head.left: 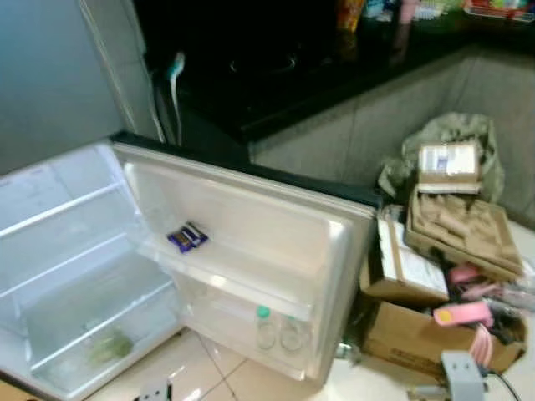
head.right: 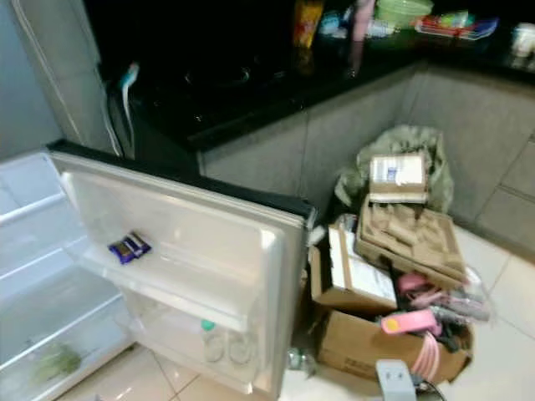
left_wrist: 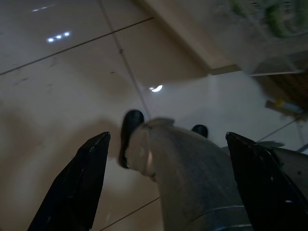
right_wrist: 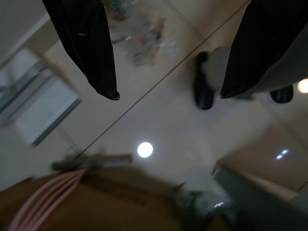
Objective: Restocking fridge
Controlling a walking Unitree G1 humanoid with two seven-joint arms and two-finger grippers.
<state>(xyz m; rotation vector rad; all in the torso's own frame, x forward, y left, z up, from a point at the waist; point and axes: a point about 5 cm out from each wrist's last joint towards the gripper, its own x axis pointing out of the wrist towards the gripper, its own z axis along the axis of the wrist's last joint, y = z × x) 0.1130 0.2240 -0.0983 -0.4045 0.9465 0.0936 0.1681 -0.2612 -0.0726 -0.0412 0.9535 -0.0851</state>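
Now the small white fridge [head.left: 75, 251] stands open at lower left of the head view, its door [head.left: 251, 242] swung wide with a dark blue packet [head.left: 185, 237] on the upper rack and two clear bottles [head.left: 277, 327] below. Stock likely waits in the brown cardboard boxes [head.right: 384, 342] at lower right. Left hand [left_wrist: 166, 178] and right hand [right_wrist: 168, 91] hang spread apart, empty, over the tiled floor [left_wrist: 57, 82].
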